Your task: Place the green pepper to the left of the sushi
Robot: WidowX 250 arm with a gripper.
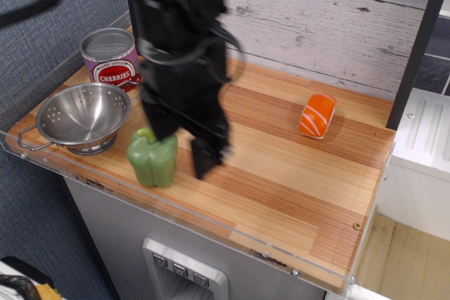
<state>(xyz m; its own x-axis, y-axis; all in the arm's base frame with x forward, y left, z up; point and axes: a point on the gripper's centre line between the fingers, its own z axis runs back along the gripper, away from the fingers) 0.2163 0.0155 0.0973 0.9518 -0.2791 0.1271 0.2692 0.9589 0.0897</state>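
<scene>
The green pepper (151, 161) stands upright near the front left edge of the wooden counter, its stem partly behind one finger. My black gripper (184, 144) hangs open right over it, one finger at the pepper's top right and the other (205, 157) just to its right; the arm is motion-blurred. The sushi (318, 115), orange with pale stripes, lies at the back right of the counter, far from the gripper.
A steel colander (81, 115) sits at the left, close to the pepper. A cherries can (110, 58) stands behind it at the back left. A grey plank wall (337, 19) backs the counter. The counter's front edge (232, 233) is near the pepper.
</scene>
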